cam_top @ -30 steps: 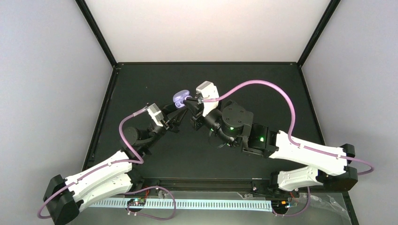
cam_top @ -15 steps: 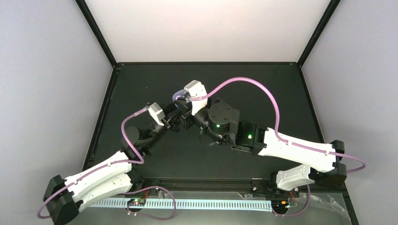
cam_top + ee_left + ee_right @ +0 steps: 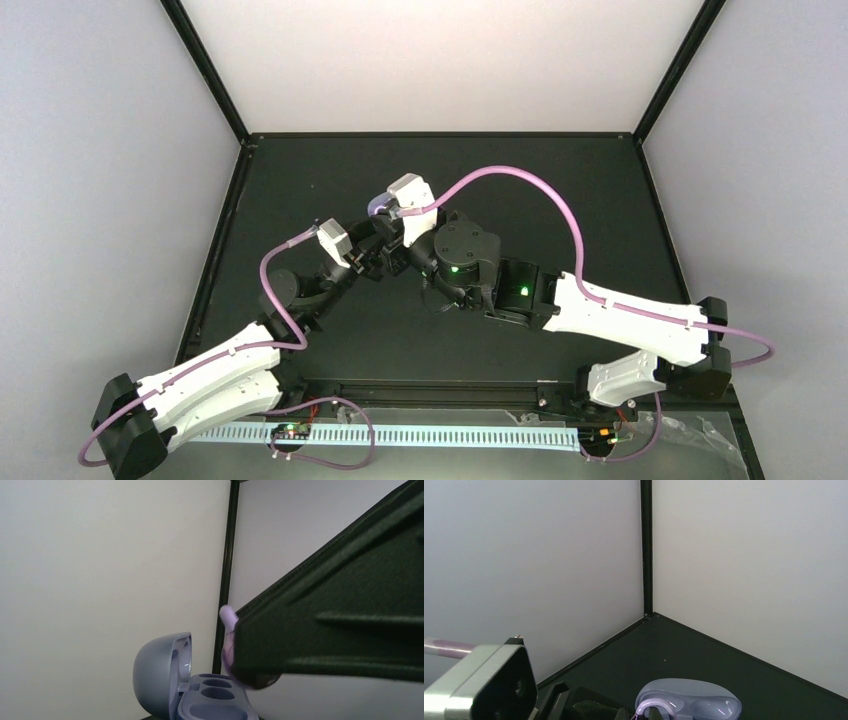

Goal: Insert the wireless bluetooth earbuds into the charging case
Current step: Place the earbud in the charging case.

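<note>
The charging case (image 3: 165, 680) is pale lavender and open, lid upright on the left, two empty wells (image 3: 217, 694) facing up. It sits at the bottom centre of the left wrist view, and my left gripper (image 3: 371, 253) seems shut on its base; its fingers are out of that view. In the top view only a sliver of the case (image 3: 378, 207) shows beside the right wrist. My right gripper (image 3: 651, 713) is shut on a pale lavender earbud (image 3: 252, 680) with a lavender loop (image 3: 653, 705), held just above the case's right edge (image 3: 689, 705). The second earbud is not in view.
The black table (image 3: 560, 200) is ringed by a black frame, with pale walls on three sides. The left wrist camera housing (image 3: 479, 682) sits close to the left of the right gripper. The two arms meet left of the table's centre.
My right arm has swung left and its wrist now covers most of the case in the top view. The left arm has hardly moved.
</note>
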Motion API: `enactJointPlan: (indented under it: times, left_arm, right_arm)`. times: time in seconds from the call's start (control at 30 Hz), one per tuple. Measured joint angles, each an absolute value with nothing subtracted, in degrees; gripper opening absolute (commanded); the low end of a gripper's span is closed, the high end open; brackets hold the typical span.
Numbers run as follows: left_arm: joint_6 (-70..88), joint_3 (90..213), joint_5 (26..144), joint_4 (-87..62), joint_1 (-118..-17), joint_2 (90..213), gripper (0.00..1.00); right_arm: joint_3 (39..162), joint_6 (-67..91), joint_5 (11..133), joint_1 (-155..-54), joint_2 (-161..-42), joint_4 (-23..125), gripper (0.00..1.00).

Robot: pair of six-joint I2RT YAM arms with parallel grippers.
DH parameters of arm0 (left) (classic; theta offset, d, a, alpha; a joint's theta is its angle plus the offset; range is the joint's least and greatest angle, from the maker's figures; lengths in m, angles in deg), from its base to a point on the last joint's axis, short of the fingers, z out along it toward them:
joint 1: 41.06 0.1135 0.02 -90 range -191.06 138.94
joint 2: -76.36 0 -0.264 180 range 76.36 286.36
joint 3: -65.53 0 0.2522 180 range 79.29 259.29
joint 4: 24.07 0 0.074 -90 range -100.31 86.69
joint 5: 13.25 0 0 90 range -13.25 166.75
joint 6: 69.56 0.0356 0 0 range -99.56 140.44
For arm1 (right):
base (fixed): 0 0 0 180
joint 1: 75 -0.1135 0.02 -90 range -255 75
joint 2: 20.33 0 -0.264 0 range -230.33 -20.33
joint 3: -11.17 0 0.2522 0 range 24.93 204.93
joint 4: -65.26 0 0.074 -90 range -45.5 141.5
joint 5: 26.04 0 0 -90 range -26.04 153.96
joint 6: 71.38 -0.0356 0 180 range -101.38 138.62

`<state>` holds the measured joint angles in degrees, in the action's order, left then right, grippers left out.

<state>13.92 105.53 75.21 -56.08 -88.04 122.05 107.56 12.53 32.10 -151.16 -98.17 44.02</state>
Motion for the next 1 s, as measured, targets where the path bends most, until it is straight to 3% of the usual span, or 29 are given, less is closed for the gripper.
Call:
enactJointPlan:
  times: [0.7,1.0]
  left_arm:
    - [13.98,105.53,75.28,-55.56,-88.08,121.35,0.01]
    - [14.01,105.53,75.26,-55.45,-88.08,121.33,0.02]
  right_arm:
    - [107.63,12.56,30.33,-151.14,-100.14,43.38,0.01]
    - [107.96,12.34,30.18,-151.12,-100.49,42.71,0.13]
